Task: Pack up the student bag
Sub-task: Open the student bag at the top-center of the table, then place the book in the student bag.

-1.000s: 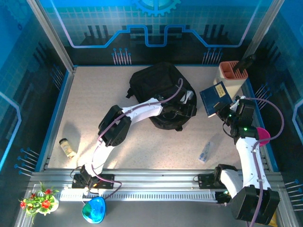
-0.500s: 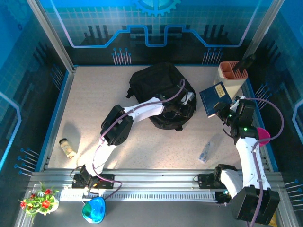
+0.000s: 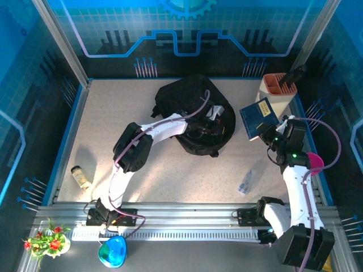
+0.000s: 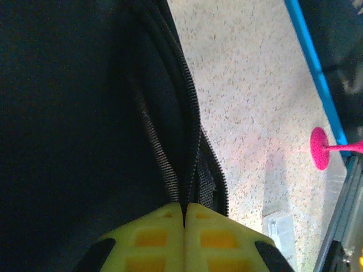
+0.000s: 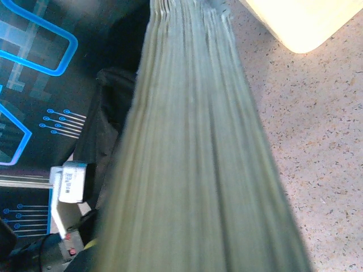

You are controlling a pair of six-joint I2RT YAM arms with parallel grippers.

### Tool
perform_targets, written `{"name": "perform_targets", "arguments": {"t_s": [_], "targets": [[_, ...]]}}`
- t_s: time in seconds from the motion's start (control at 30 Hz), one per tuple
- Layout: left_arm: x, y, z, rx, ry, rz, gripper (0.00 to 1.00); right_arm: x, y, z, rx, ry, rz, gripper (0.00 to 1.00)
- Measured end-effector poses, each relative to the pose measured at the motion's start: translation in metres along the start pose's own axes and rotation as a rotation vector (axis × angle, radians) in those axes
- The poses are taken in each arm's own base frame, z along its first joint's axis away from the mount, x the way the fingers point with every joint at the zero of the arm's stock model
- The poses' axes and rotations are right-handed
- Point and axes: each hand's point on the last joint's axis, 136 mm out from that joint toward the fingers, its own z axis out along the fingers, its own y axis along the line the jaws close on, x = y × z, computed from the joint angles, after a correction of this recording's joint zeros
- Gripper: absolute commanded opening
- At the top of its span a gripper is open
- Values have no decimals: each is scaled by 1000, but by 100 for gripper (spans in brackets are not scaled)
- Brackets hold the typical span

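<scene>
**Asker:** Where is the bag?

**Me:** On the speckled beige worktop [image 3: 102, 113]. The student bag [image 3: 190, 105], a large black soft fabric backpack, lies toward the far edge, about midway between the left and right edges; it is by far the biggest thing there.

**Asker:** Which way does it point?

**Me:** It slumps into a rounded shape, so I can only judge loosely; its long axis seems to run from far-left to near-right; the mouth appears to face the right edge, toward the book; I cannot tell how wide it gapes.

**Asker:** And your hands?

**Me:** My right gripper [image 3: 269, 136] is clamped on a dark blue rectangular book [image 3: 258, 116]; it holds the book tilted above the worktop near the right edge, a little apart from the bag; my right wrist camera looks along the greyish page edges. My left gripper [image 4: 184, 211] is at the bag's near-right side; its yellow fingers [image 4: 150, 232] are pressed together with the black zip tape running in between them, so I read it as pinching the zip edge.

**Asker:** How do you do this step well?

**Me:** Raise that edge gently, so the mouth opens without dragging the whole soft bag across the worktop; the thin tape could slip from the pads, so I would pull slowly. Then I would bring the book in narrow edge first, along the bag's long axis, not across it.
</scene>
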Motion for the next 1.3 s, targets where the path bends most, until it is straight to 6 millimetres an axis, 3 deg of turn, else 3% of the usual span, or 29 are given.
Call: {"name": "perform_targets", "arguments": {"t_s": [0.27,0.43,0.8,0.9,1.13,1.3], "targets": [[-37,19,-48,22,-139,-70,1,1,2,-4,-13,7,-5,1],[-51,35,-62,17,-193,-113,1,15,6,-4,-37,68,3,1],[-58,36,-64,27,-219,-134,5,93,20,10,-50,332,25,1],[-57,36,-64,27,-217,-133,12,104,27,17,-73,378,42,1],[-45,34,-77,4,-202,-86,54,104,42,24,-125,394,49,1],[-31,27,-98,-18,-189,-37,70,100,51,28,-147,400,46,1]]}}
